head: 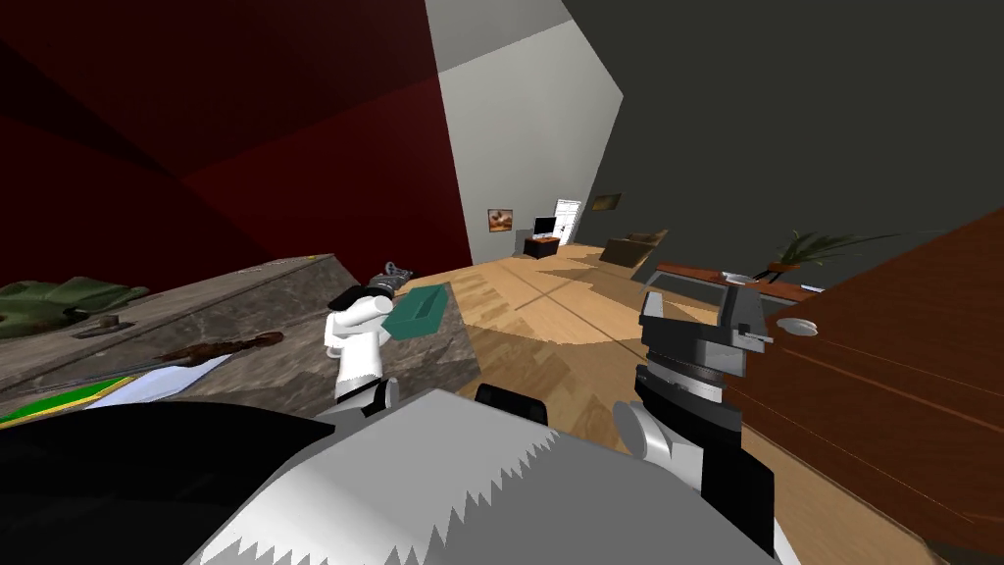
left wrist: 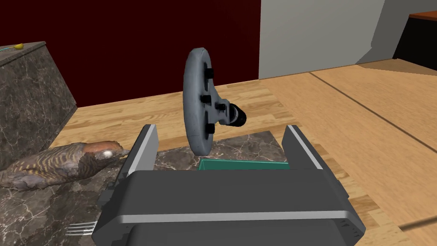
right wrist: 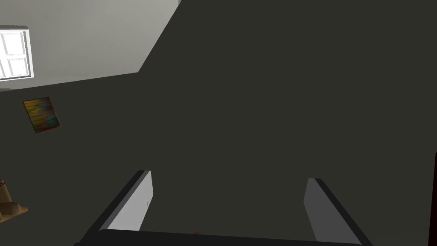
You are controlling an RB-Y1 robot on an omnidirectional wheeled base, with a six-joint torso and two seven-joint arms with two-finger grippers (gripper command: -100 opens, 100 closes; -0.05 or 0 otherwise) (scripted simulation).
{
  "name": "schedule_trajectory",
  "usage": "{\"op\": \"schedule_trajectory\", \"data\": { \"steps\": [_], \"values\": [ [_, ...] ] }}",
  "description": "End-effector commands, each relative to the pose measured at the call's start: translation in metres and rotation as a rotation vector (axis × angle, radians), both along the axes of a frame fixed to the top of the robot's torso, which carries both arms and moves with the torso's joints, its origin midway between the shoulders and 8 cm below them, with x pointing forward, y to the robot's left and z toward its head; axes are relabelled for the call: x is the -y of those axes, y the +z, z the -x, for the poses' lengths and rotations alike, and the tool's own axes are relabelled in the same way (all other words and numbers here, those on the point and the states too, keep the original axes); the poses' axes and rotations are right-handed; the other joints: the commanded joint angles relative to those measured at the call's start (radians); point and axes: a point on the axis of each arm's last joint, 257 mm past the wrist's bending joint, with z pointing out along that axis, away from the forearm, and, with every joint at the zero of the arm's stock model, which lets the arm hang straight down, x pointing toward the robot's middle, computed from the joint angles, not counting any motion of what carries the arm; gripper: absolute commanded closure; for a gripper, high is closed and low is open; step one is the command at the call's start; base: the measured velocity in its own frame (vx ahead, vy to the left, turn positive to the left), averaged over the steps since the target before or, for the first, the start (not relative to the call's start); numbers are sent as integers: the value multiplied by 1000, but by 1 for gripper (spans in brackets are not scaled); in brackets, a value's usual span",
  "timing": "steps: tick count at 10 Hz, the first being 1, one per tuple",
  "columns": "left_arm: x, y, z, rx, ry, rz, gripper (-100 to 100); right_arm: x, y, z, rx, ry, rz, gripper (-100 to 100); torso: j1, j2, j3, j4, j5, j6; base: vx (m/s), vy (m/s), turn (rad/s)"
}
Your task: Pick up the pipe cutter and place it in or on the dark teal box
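Note:
The pipe cutter (left wrist: 200, 106) is a grey ring-shaped tool with a dark knob. It stands upright just above the teal box (left wrist: 243, 164), which rests on the corner of a dark marble counter (left wrist: 247, 145). My left gripper (left wrist: 221, 128) is open, its fingers (left wrist: 147, 147) wide on either side of the cutter and not touching it. In the head view the cutter (head: 395, 273) sits at the left gripper (head: 387, 286), beside the teal box (head: 420, 309). My right gripper (head: 750, 316) is raised at the right, open and holding nothing (right wrist: 229, 176).
A brown feathered object (left wrist: 59, 164) and a fork (left wrist: 81, 228) lie on the counter by the left hand. Green cloth (head: 69, 294) and papers (head: 118, 387) lie further along the counter (head: 245, 304). A brown wooden surface (head: 882, 373) stands at my right. Wooden floor (head: 549, 324) lies ahead.

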Motion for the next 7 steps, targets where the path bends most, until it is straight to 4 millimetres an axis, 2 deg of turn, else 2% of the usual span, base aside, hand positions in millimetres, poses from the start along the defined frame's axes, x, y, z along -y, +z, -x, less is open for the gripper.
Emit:
{"op": "schedule_trajectory", "data": {
  "steps": [1, 3, 4, 5, 6, 7],
  "values": [
    [-9, 3, 6, 12, 35, 14, -100, 0, 0, 0, 0, 0, 0, 0, 0, 0, 0, 0, 0, 0, -168, 18, -429],
    [-14, 2, 9, -11, 58, -12, -100, 0, 0, 0, 0, 0, 0, 0, 2, 1, 1, 1, 1, -3, -57, 8, 16],
    [-29, 10, 15, 25, 98, 19, -100, 0, 0, 0, 0, 0, 0, 0, 1, -3, -1, 0, 0, -2, -131, 3, -364],
    [-32, 9, 18, 19, 116, 14, -100, 0, 0, 0, 0, 0, 0, 0, 1, 1, 0, 0, 0, 0, -158, 17, -383],
    [-36, 9, 22, 0, 135, -7, -100, 0, 0, 0, 0, 0, 0, 0, 1, 3, 2, 1, 0, -1, -77, 7, -61],
    [-49, 17, 28, 38, 172, 26, -100, 0, 0, 0, 0, 0, 0, 0, 2, 0, 0, 0, 1, -3, -156, -13, -318]
  ]
}}
